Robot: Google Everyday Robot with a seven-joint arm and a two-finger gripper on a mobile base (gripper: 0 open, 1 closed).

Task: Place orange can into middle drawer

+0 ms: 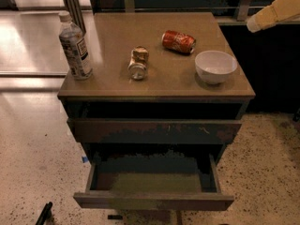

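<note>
The orange can (138, 63) is pale tan-orange and lies on its side on the cabinet top (117, 32), left of centre, with its silver end toward me. The middle drawer (154, 201) is pulled open low at the front; its greenish-grey floor (154, 182) is bare. My gripper is partly in view. Only a pale tan part of it (274, 11) shows at the top right edge, above and right of the cabinet and far from the can.
A red-orange can (178, 41) lies on its side behind a white bowl (215, 65) at the right. A clear water bottle (75, 46) stands at the left front corner. A shut drawer front with scuff marks (154, 130) sits above the open drawer.
</note>
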